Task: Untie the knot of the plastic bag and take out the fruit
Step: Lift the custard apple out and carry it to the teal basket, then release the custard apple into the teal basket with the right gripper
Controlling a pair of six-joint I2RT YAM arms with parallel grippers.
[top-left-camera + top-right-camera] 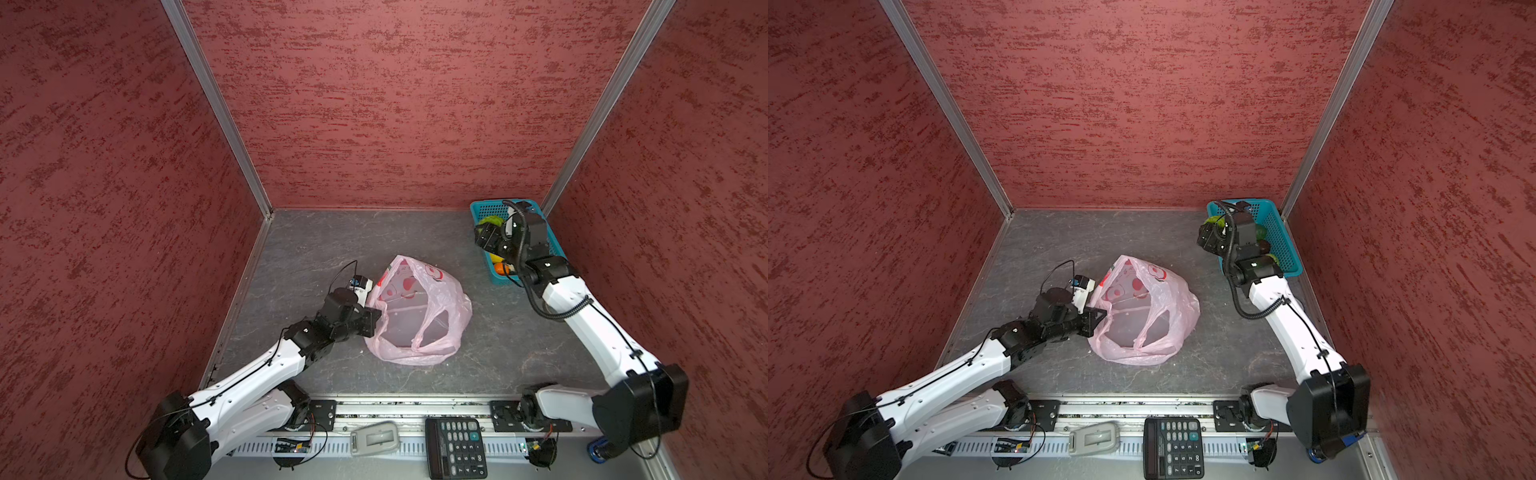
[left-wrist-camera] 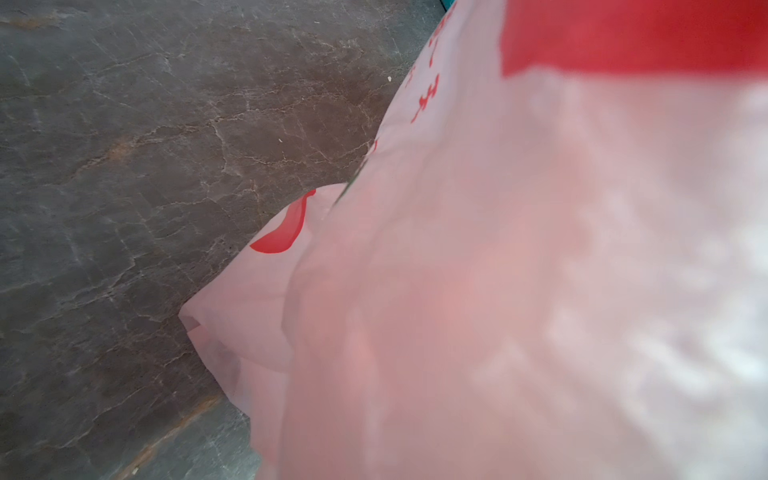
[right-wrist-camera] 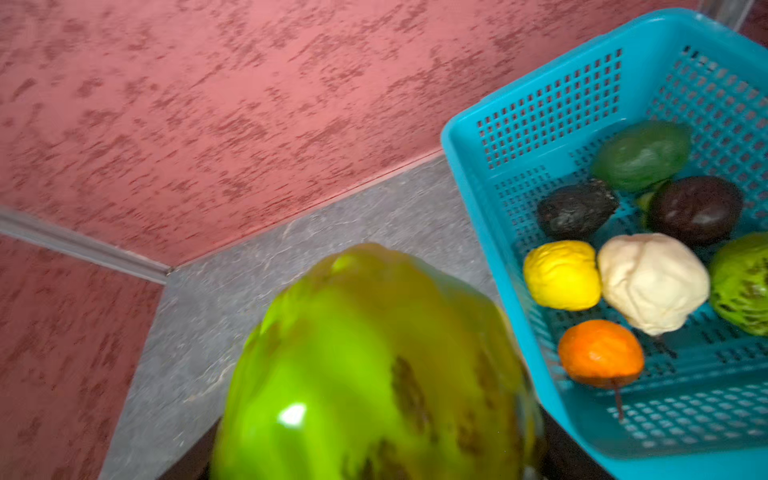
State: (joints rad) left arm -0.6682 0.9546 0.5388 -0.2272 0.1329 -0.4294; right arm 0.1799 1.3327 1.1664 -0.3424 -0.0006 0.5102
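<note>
With the bag (image 1: 440,291) mid-tabletop pinched at its rim by the left claw (image 1: 376,318), the right claw (image 1: 1209,232) clamps a green fruit (image 3: 365,374) beside the far-right-corner basket (image 3: 540,104), likely needing a shift over it, then release.

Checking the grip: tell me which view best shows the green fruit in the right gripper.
The right wrist view: the green fruit fills the foreground, glossy with brown marks. In both top views only a sliver peeks past the right gripper by the basket. The left wrist view shows just the plastic bag and tabletop.
</note>
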